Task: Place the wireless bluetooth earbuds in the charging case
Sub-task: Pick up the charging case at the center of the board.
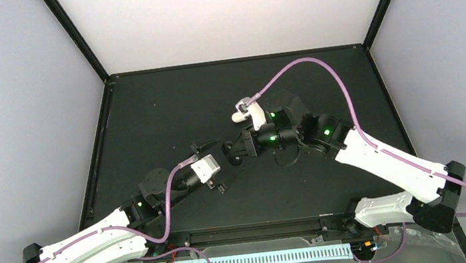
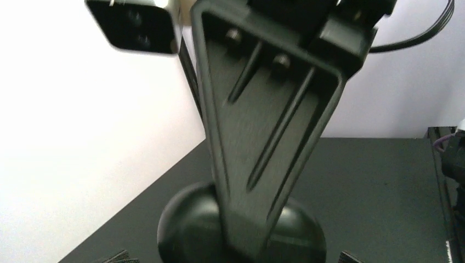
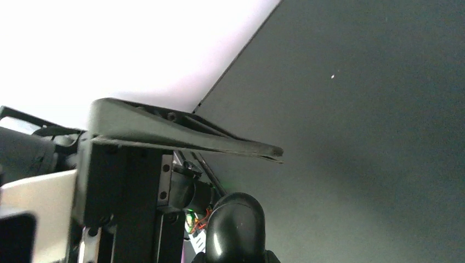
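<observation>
Left fingers point(image 2: 119, 257) spread wide, grip nothing; glossy black rounded charging case point(image 2: 183, 230) between them, mid-table, apart from both left fingers. Ribbed matte black right finger point(image 2: 263, 137) lies against case; whether it grips, cannot tell. Earbuds not visible.

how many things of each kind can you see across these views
robot arms: 2, the left arm and the right arm
purple cables: 2, one per arm
black domed object: 1
earbuds: 0 in view
total: 5
</observation>
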You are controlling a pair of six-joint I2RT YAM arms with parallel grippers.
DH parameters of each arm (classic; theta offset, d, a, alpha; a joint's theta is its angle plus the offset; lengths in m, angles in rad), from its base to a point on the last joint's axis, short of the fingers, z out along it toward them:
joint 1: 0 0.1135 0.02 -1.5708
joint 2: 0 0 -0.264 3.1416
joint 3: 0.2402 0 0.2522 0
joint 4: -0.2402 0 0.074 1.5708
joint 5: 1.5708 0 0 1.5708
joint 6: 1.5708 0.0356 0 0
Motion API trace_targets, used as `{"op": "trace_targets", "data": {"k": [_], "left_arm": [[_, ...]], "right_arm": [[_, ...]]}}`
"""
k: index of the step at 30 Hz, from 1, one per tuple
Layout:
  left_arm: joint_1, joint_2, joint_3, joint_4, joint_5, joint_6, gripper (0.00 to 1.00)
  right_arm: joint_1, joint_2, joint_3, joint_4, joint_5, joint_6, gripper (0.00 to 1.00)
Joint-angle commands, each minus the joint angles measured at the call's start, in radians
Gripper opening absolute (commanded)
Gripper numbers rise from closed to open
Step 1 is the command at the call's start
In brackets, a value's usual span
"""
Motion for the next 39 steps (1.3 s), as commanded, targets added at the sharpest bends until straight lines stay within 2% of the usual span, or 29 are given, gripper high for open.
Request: {"op": "trace_targets", "data": {"k": [1,5,7,8,9,13,17,21,29,39], "left_arm": [[-0.004,-0.034,0.046,-0.019,0.035,-0.025,0.99],[-0.003,-0.1,0.105,-0.15,0.133,-0.078,0.99],[-0.003,-0.113,0.152,-0.229,0.267,-0.097,0.99],[-0.002,-0.072,0.23,-0.32,0.485,-0.138,0.99],[-0.002,-0.039,0.261,-0.343,0.562,-0.159,0.99],[-0.001,0.088,0.353,-0.364,0.762,-0.238,0.96],[-0.001,0.185,0.414,-0.341,0.864,-0.275,0.85],[-0.001,0.271,0.48,-0.377,0.905,-0.291,0.73],[-0.001,0.335,0.52,-0.34,0.847,-0.332,0.69],[-0.001,0.383,0.545,-0.327,0.773,-0.342,0.48]], "right_arm": [[0.002,-0.072,0.034,-0.021,0.006,-0.093,0.01],[0.002,-0.154,0.062,-0.118,-0.005,-0.236,0.01],[0.003,-0.209,0.069,-0.168,-0.055,-0.343,0.01],[0.003,-0.276,0.073,-0.245,-0.126,-0.474,0.01],[0.003,-0.298,0.076,-0.275,-0.145,-0.515,0.01],[0.003,-0.358,0.073,-0.339,-0.23,-0.608,0.01],[0.003,-0.383,0.069,-0.372,-0.244,-0.666,0.01],[0.002,-0.381,0.061,-0.388,-0.267,-0.679,0.01],[0.002,-0.369,0.034,-0.354,-0.262,-0.653,0.01],[0.002,-0.337,0.038,-0.324,-0.296,-0.622,0.01]]}}
